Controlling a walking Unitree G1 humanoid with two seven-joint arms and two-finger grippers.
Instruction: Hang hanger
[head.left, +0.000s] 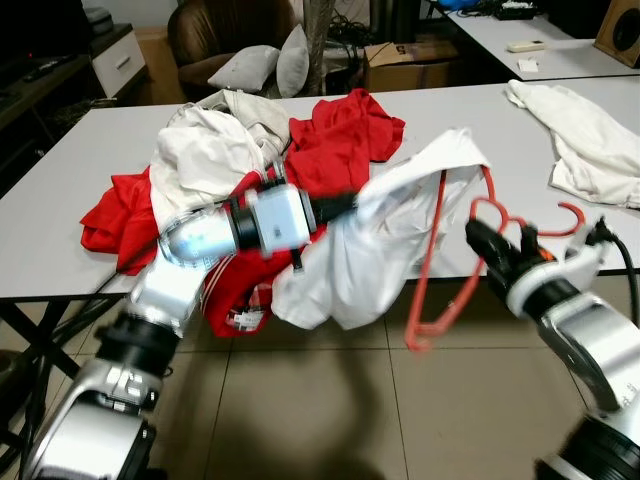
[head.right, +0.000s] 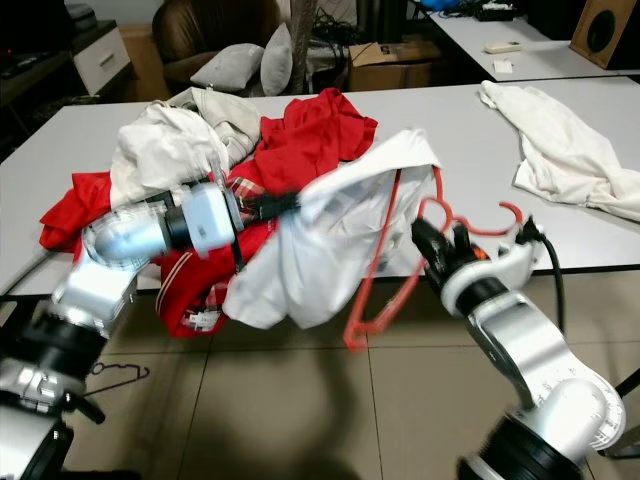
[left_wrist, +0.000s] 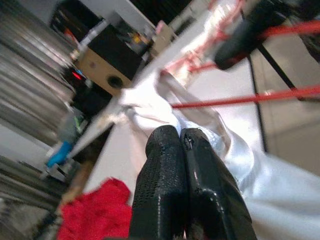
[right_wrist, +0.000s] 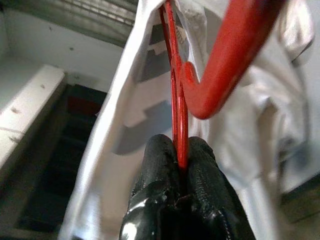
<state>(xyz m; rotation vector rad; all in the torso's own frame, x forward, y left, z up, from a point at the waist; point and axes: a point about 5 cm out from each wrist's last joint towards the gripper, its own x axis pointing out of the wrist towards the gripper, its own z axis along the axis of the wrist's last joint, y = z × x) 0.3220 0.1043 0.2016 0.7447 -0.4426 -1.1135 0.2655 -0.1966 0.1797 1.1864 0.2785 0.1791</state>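
While the red hanger (head.left: 440, 290) hangs in front of the counter (head.left: 60, 190) edge, partly inside a white shirt (head.left: 370, 250), right gripper (head.left: 492, 238) clamps its neck; left gripper (head.left: 345, 203) pinches the shirt; heaped red and white clothes (head.left: 240, 150) lie behind

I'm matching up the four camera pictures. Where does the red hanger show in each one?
Left eye view: hanger right of centre, partly inside the white shirt, held by the right claw.
Right eye view: hanger near centre, hook above that claw.
Left wrist view: red bars cross beyond the left claw, which pinches the shirt.
Right wrist view: hanger rises from between the black fingers.
Shared landmark: the white shirt.
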